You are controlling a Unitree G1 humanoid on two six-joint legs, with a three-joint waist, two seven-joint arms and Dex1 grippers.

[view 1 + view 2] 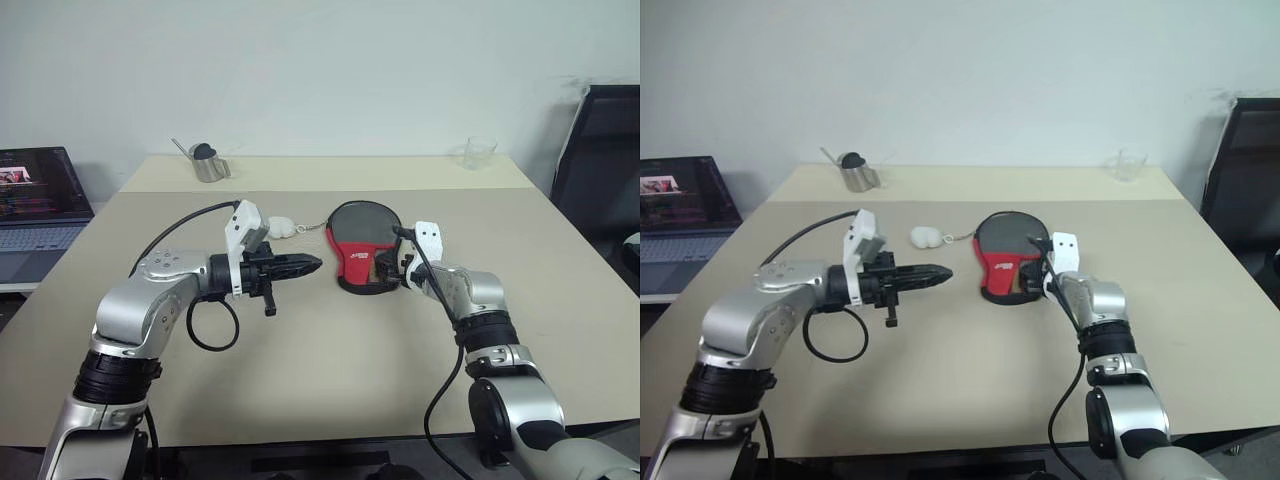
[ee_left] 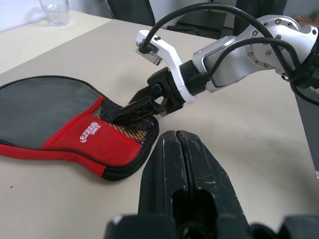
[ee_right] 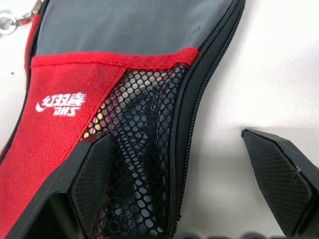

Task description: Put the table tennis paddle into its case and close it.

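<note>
I'm looking over the beige table [image 1: 330, 370], where the case [image 1: 362, 245] is lying flat near the middle, zipped as far as I can tell (paddle hidden from me). My right gripper [image 3: 184, 184] is hanging spread wide over its mesh end, gripping nothing. My left gripper [image 1: 312, 264] is hovering just beside, fingers pressed together, empty.
</note>
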